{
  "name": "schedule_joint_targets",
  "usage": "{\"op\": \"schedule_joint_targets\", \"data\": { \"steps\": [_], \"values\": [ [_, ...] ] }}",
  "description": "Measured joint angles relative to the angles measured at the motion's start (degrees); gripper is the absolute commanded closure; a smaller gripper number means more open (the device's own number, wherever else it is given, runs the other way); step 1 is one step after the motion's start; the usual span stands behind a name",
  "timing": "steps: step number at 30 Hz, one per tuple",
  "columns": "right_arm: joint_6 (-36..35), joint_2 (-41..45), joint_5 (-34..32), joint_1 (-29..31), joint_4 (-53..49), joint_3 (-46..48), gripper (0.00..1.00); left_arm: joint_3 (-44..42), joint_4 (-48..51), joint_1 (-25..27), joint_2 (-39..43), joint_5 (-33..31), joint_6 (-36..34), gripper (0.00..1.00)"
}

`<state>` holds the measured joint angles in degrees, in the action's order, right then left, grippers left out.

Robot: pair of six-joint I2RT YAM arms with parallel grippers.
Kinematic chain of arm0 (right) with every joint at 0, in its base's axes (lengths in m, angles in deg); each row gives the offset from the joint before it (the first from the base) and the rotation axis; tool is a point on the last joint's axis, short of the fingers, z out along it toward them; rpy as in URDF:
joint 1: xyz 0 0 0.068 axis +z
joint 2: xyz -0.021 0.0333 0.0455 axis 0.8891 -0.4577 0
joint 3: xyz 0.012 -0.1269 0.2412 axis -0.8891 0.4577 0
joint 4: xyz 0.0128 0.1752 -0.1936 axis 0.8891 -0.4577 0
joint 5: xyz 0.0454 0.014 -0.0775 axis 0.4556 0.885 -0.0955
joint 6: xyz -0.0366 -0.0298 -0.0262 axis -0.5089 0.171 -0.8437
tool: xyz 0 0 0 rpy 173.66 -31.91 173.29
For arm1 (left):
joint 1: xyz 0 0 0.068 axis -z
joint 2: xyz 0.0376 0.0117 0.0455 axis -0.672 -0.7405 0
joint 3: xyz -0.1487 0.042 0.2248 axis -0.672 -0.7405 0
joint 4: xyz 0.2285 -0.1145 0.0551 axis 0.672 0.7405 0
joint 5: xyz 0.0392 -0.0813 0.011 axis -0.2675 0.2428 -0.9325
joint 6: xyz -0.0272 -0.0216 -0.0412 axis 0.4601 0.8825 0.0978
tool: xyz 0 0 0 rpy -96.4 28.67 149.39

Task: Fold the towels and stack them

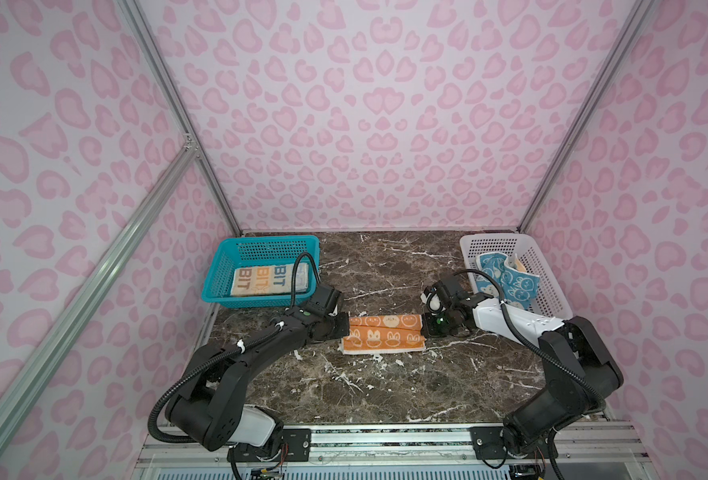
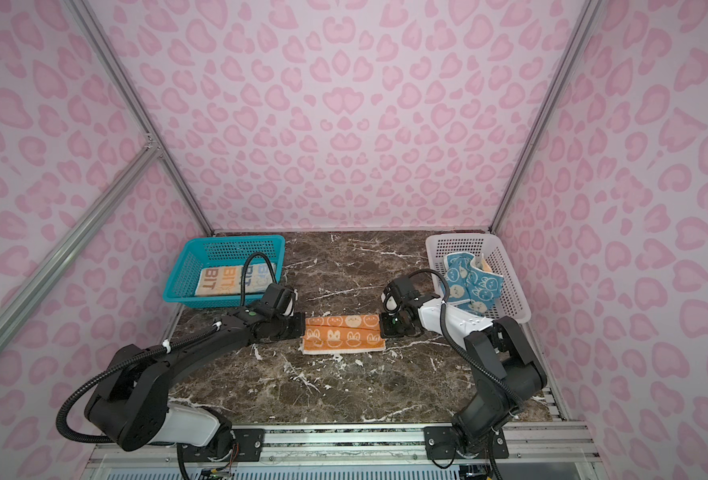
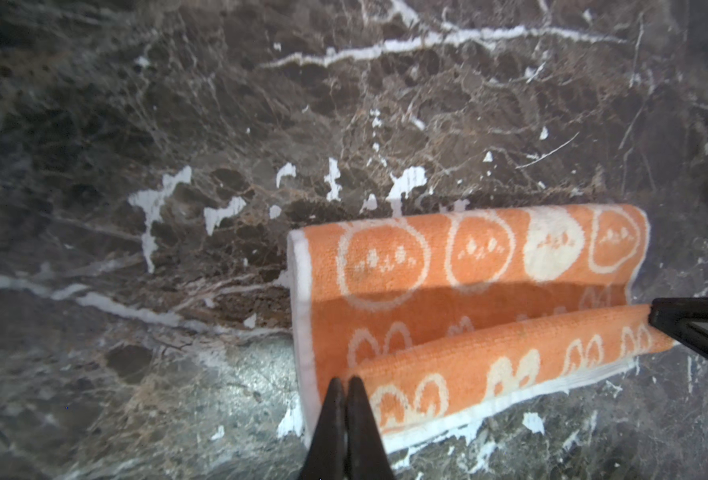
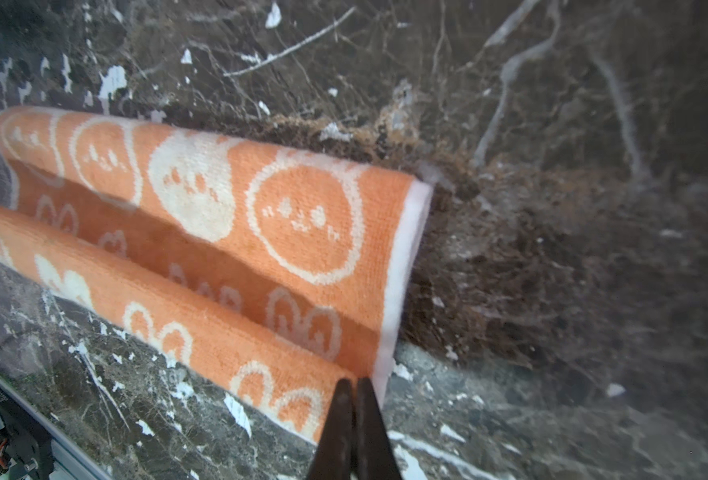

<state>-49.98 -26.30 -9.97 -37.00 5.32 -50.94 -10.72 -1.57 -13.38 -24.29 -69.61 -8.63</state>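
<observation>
- In both top views the fingertips of the left end effector (image 1: 346, 328) and the right end effector (image 1: 425, 328) are hidden under their own wrists. Only the wrist views show them.
- The cream towel (image 1: 267, 280) lies folded in the teal basket (image 1: 219, 270) at 10 o'clock on the worktop (image 1: 385, 395). The left arm's cable (image 1: 302, 270) crosses it and its lettering is cut to "BIT".
- The blue towel (image 1: 506, 280) sits crumpled in the white basket (image 1: 552, 282) at 2 o'clock. The right arm covers its near edge, and a small pale-orange scrap behind it is too small to identify.
- The orange towel (image 1: 381, 334) lies as a long strip at the centre of the worktop. Its far part lies flat and its near flap is raised, with shadow beneath.
- The left end effector (image 3: 346, 380) is at the strip's 9 o'clock end. Its fingers are pressed together, pinching the corner of the raised flap.
- The right end effector (image 4: 354, 380) is at the 3 o'clock end. Its fingers are also pressed together, pinching the flap's other corner beside the white hem.
- How much cloth sits between either pair of tips cannot be made out.
</observation>
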Motion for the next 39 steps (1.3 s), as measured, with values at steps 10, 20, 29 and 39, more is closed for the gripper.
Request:
{"op": "schedule_joint_targets", "data": {
  "steps": [10,20,29,39],
  "values": [
    [0.57,-1.62,-0.02,2.03,0.92,2.03,0.93,-2.91,-0.22,0.04,-0.39,-0.09,-0.26,0.86],
    [0.83,-0.74,-1.60,1.99,0.31,0.52,0.91,-3.39,-0.33,1.64,1.25,1.36,-0.22,0.79],
    [0.44,0.28,-2.62,1.99,-0.90,-0.83,0.88,-3.41,-0.33,1.92,1.42,1.55,-0.07,0.77],
    [-1.07,-0.57,-4.13,1.99,-2.38,-1.20,0.76,-4.59,-0.46,1.97,3.72,2.10,0.22,0.68]
  ]
}}
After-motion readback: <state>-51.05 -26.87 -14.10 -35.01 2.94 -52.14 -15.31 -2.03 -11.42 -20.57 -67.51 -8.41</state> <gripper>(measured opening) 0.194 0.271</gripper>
